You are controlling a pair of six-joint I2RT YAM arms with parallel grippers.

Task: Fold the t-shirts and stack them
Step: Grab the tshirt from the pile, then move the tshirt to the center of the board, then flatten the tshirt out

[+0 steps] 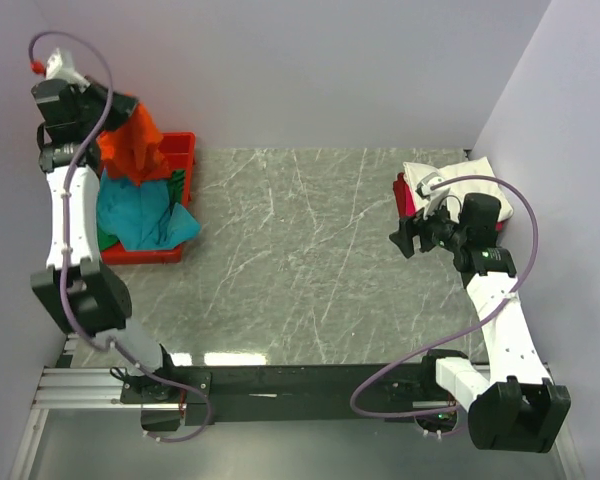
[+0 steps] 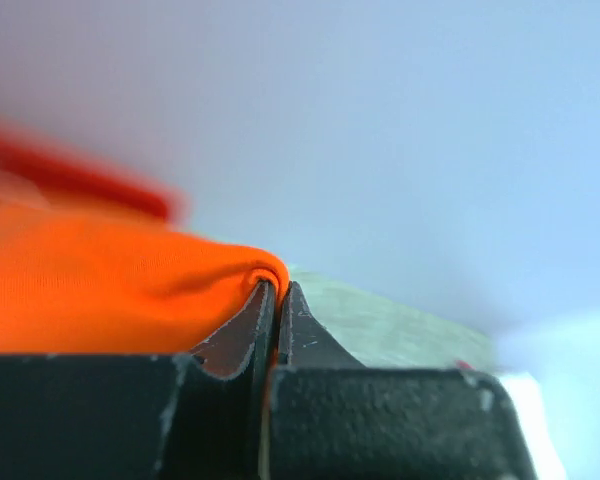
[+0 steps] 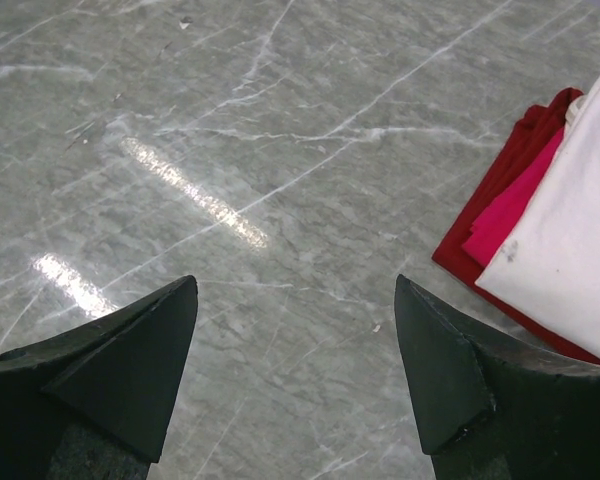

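Note:
My left gripper (image 1: 118, 112) is raised over the red tray at the far left and is shut on the bright orange t-shirt (image 1: 137, 142), which hangs down from it. In the left wrist view the jaws (image 2: 277, 288) pinch a fold of the orange t-shirt (image 2: 100, 290). A teal t-shirt (image 1: 140, 215) and a green one (image 1: 107, 240) lie crumpled in the tray. A folded stack sits at the far right, a white t-shirt (image 1: 448, 178) on top of magenta-red ones (image 1: 407, 198). My right gripper (image 1: 408, 238) is open and empty, just left of that stack (image 3: 560, 230).
The red plastic tray (image 1: 180, 150) stands against the left wall. White walls close the back and both sides. The grey marble tabletop (image 1: 300, 260) lies between tray and stack. A black rail (image 1: 310, 385) runs along the near edge.

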